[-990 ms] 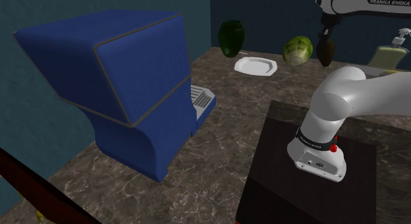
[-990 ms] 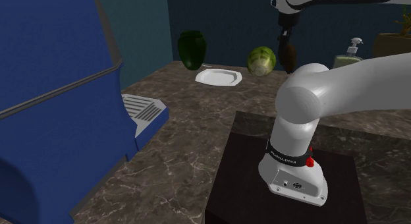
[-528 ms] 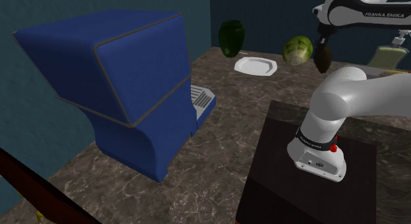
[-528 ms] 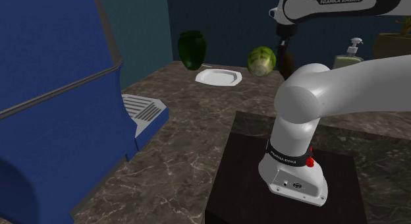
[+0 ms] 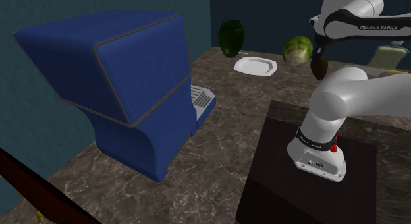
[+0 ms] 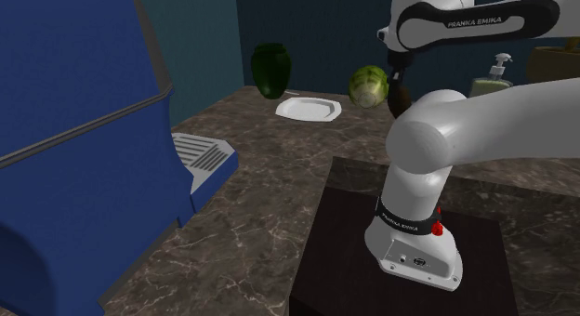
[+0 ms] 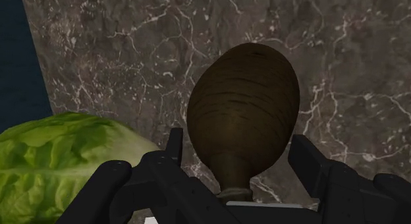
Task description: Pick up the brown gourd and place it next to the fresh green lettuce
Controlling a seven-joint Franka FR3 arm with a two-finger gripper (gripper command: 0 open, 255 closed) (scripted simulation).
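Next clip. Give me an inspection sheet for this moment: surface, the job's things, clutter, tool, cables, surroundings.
Surface: dark veined stone counter.
Job's things: brown gourd, neck toward the tool, close beside the green lettuce; whether it touches the counter cannot be told.
Clutter: white plate, dark green vase and soap bottle along the back; big blue machine at the shoulder view's left.
Tool: black tool shut on the gourd, one finger on either side of it.
Cables: nothing seen.
Surroundings: dark blue wall behind the counter; the arm's dark stand.
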